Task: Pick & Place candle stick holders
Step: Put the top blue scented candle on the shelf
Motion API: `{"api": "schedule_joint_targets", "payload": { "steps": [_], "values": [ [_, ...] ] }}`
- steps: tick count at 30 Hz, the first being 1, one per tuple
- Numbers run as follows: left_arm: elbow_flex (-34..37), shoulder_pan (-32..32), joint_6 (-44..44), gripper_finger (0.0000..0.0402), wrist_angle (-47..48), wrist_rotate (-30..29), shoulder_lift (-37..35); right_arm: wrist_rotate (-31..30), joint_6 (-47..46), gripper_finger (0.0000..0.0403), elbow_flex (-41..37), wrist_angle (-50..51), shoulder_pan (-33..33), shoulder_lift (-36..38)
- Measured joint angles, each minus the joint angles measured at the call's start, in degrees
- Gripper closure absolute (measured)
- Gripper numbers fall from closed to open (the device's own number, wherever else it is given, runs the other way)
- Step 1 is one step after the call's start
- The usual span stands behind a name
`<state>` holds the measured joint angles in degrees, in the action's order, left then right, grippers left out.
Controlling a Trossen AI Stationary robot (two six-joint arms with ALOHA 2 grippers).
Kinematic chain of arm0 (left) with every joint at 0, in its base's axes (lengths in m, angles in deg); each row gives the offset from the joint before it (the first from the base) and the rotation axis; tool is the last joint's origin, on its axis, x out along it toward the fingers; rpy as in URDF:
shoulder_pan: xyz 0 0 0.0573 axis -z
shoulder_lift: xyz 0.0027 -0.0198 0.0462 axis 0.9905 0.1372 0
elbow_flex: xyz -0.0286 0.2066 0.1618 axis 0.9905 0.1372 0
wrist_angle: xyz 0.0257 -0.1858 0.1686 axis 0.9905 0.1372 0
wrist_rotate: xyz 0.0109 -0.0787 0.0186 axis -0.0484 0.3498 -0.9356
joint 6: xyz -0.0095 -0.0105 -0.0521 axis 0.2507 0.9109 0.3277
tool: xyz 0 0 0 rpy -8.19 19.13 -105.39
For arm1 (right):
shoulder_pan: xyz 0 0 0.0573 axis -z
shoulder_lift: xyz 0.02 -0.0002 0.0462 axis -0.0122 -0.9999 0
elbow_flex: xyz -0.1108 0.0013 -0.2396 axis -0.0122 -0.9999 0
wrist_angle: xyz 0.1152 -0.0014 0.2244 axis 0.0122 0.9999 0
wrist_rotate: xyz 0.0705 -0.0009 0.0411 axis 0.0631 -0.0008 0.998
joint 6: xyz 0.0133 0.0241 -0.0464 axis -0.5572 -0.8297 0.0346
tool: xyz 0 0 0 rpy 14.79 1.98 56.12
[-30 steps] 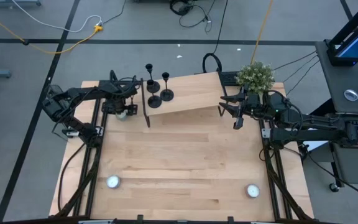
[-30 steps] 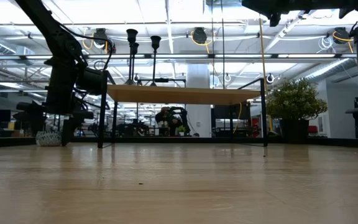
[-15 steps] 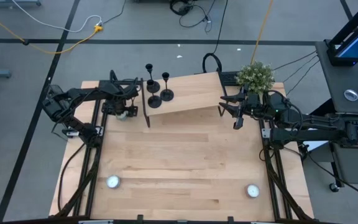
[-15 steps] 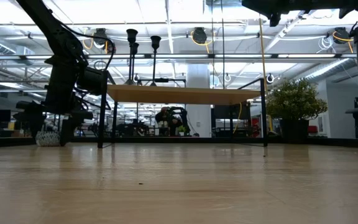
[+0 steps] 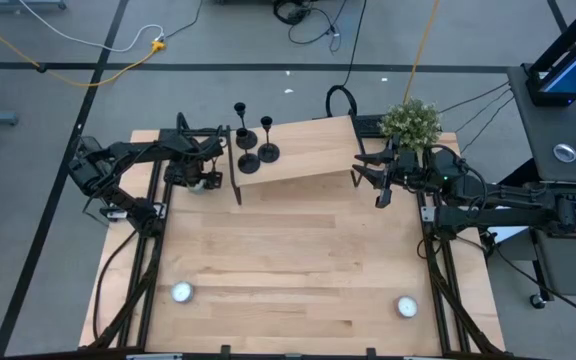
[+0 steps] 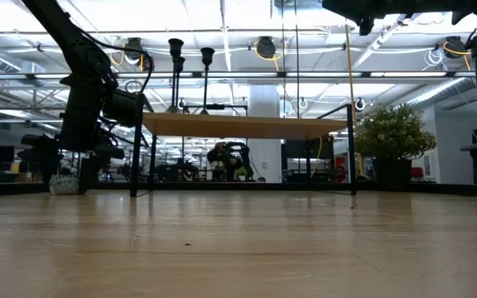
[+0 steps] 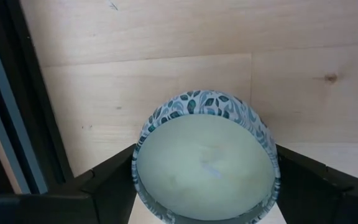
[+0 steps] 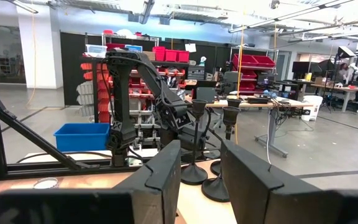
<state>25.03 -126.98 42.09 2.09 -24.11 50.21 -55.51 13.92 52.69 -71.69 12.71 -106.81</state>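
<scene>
Three black candle stick holders [image 5: 251, 148] stand by their round bases at the left end of a raised wooden shelf [image 5: 303, 152]. They also show in the low view [image 6: 190, 76] and in the right wrist view [image 8: 211, 152]. My left gripper [image 5: 196, 180] points down at the table's far left, beside the shelf, closing around a round leaf-patterned candle tin [image 7: 205, 158]. At the shelf's right end my right gripper [image 5: 378, 188] hangs raised and level. It is open by a narrow gap with nothing in it [image 8: 201, 168]. My left gripper has the candle tin between its two fingers, one on each opposite side of the round wall [image 7: 137, 163]. The fingers come from above and point down. The tin stands upright with its pale wax top up; its bottom rests on the table [image 6: 65, 184].
Two small tea lights lie near the table's front edge [image 5: 181, 292] [image 5: 406, 306]. A potted plant [image 5: 410, 122] stands at the far right behind the shelf. Black frame rails [image 5: 143, 270] run along both sides of the table. The wide middle of the wooden table [image 5: 288, 250] is bare.
</scene>
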Motion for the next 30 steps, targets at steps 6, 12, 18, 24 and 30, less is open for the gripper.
{"api": "schedule_joint_targets", "payload": {
  "steps": [6,12,18,24,30],
  "values": [
    [0.0,0.0,0.0,0.0094,-0.9,-0.4,0.0,0.0,0.0,0.0298,0.0,0.0,0.0,0.0],
    [0.0,0.0,0.4,0.0100,-1.2,-1.2,0.0,0.0,0.0,0.0298,0.0,0.0,0.0,0.0],
    [0.0,0.0,1.3,0.0101,-1.2,-1.8,0.0,0.0,0.0,0.0298,0.0,0.0,0.0,0.0],
    [0.0,0.4,1.4,0.0110,0.2,-1.6,0.0,0.0,0.0,0.0298,0.0,0.0,0.0,0.0],
    [0.0,1.9,1.8,0.0125,0.6,-2.3,0.0,0.0,0.0,0.0298,0.0,0.0,0.0,0.0]
  ]
}}
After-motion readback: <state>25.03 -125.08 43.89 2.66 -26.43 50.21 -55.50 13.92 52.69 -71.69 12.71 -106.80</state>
